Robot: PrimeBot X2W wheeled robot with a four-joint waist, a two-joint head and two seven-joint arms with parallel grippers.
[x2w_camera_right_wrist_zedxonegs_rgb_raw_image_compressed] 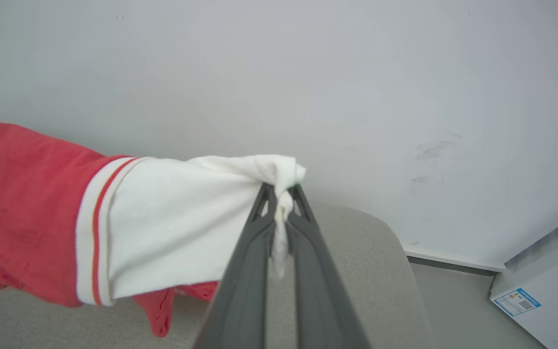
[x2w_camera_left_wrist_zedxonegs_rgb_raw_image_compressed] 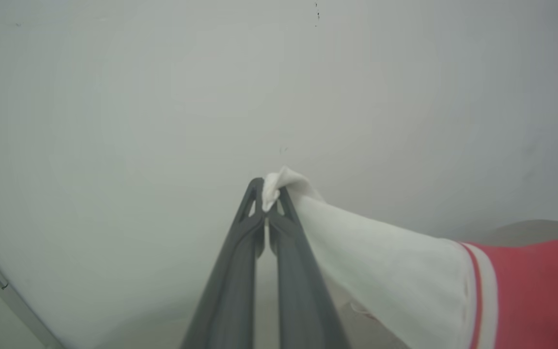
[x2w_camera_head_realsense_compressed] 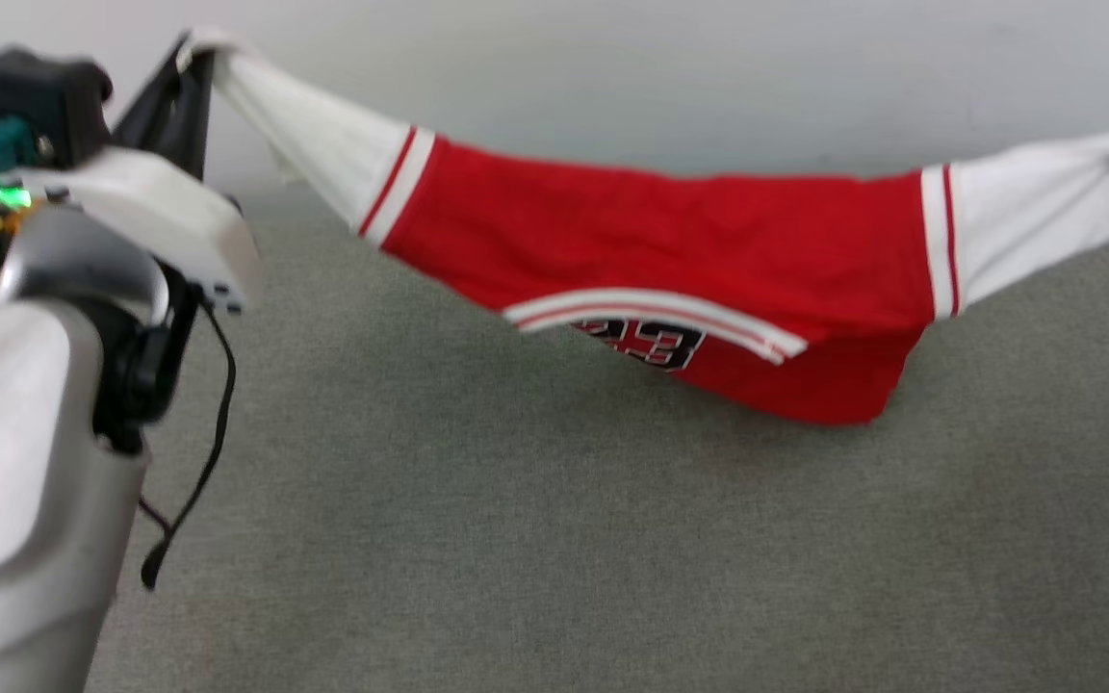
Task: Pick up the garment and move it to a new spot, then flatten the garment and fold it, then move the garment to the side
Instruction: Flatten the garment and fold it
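Left gripper (x2w_camera_left_wrist_zedxonegs_rgb_raw_image_compressed: 270, 196) pinches one white sleeve tip and right gripper (x2w_camera_right_wrist_zedxonegs_rgb_raw_image_compressed: 281, 196) the other, slinging the thin red jersey shirt with white sleeves (x2w_camera_head_realsense_compressed: 689, 241) over the grey fabric surface (x2w_camera_head_realsense_compressed: 516, 539). For flattening, I'd hold the span taut and lower both ends evenly.

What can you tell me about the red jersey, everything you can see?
The garment is a thin, soft red jersey with white sleeves, red-white striped trim and a black "23". It hangs stretched between the left gripper and the right gripper, each shut on a sleeve end, sagging mid-body over the grey surface.
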